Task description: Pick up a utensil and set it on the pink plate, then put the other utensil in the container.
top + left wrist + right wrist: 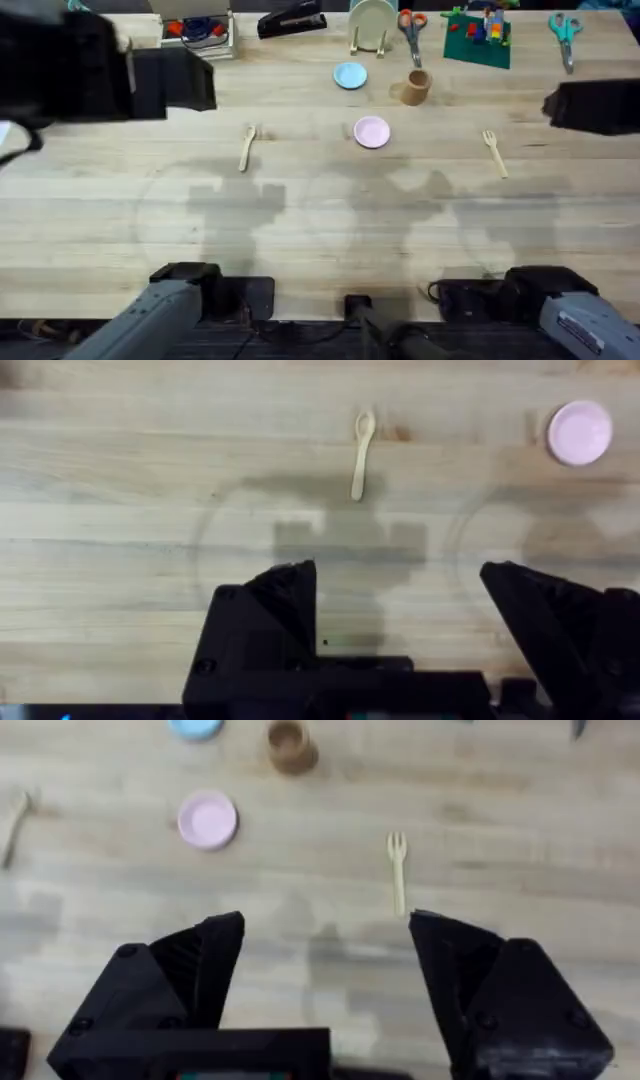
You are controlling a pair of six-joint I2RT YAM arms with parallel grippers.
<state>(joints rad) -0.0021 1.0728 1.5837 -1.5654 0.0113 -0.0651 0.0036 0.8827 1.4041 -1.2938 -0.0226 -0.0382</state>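
Both claws wide, empty: lower left claw (400,610) straight over spoon (362,455), pinch mid-handle, carry to pink plate (579,432).

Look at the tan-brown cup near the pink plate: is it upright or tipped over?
Upright. The cup stands on its base, and the right wrist view shows its round open mouth facing up.

No text, label or number is legible anywhere.
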